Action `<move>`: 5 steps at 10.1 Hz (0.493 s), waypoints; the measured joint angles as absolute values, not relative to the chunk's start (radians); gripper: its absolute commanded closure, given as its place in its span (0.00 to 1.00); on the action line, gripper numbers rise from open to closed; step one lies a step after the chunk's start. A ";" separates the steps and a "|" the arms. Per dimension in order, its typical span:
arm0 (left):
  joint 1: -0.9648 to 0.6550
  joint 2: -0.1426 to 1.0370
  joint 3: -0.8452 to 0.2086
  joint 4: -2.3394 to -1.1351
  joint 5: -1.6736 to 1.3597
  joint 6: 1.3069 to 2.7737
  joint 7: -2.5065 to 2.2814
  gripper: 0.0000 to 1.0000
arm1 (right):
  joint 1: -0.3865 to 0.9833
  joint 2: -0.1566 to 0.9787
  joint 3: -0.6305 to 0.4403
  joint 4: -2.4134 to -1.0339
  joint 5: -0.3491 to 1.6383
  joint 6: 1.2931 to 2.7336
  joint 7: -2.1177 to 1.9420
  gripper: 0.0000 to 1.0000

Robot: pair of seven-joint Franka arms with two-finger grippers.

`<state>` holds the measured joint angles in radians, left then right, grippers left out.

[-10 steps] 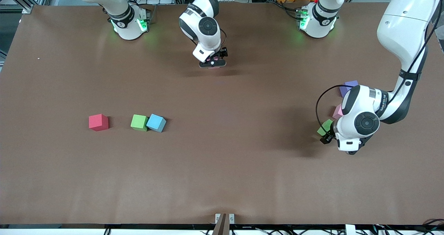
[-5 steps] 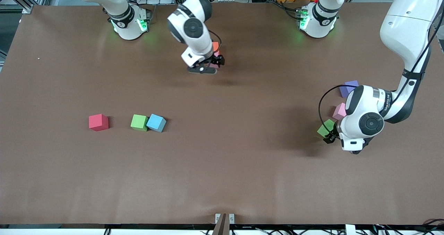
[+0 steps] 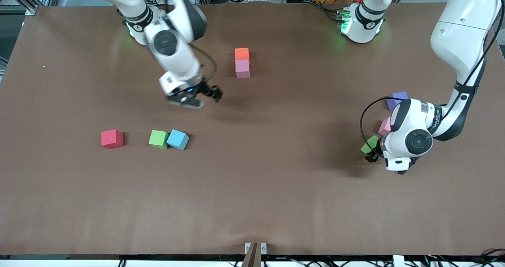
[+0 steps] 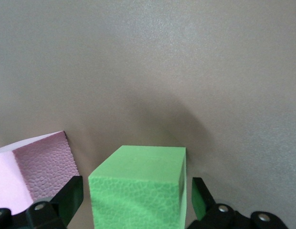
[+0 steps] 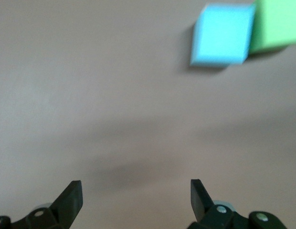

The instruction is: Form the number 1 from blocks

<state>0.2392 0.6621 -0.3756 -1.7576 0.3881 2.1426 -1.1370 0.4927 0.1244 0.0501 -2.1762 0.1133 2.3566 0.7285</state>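
**Two cubes in a line, the right claw empty over the counter**

The small matte orange foam cube (image 3: 242,53) and a small matte pink foam cube (image 3: 242,68) lay touching on the brown counter (image 3: 276,188), about midway between the two arm bases, the pink one nearer to the front camera. Both had flat faces and sharp edges, each in one plain colour.

The right claw (image 3: 199,97) hung released over bare counter, between this pair and three cubes that lay nearer to the front camera toward the right arm's end. These three were a red foam cube (image 3: 112,138) standing alone, a green foam cube (image 3: 158,139), and a light blue foam cube (image 3: 177,140) touching the green one.

The left claw (image 4: 133,210) was low at the left arm's end. Its fingers (image 4: 71,200) stood on both sides of a second green foam cube (image 4: 138,186), whose surface showed a fine pebbled grain, but I cannot tell if they pressed it. A second pink foam cube (image 4: 28,171) lay just beside it, and a purple foam cube (image 3: 396,98) was a little farther from the front camera.
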 measured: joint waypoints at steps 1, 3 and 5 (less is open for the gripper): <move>0.239 0.663 -0.377 -1.760 0.388 2.150 -1.139 0.00 | 0.404 0.122 0.049 -2.161 0.111 2.357 0.618 0.00; 0.240 0.663 -0.377 -1.782 0.388 2.196 -1.147 0.00 | 0.251 0.123 0.043 -2.109 0.111 2.357 0.418 0.00; 0.240 0.664 -0.377 -1.811 0.387 2.235 -1.154 0.00 | 0.180 0.120 0.031 -2.052 0.108 2.344 0.303 0.00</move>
<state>0.2405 0.6644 -0.3768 -1.8107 0.3875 2.2350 -1.1542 0.1800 0.1195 0.0311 -2.0516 0.1083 2.3439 0.3027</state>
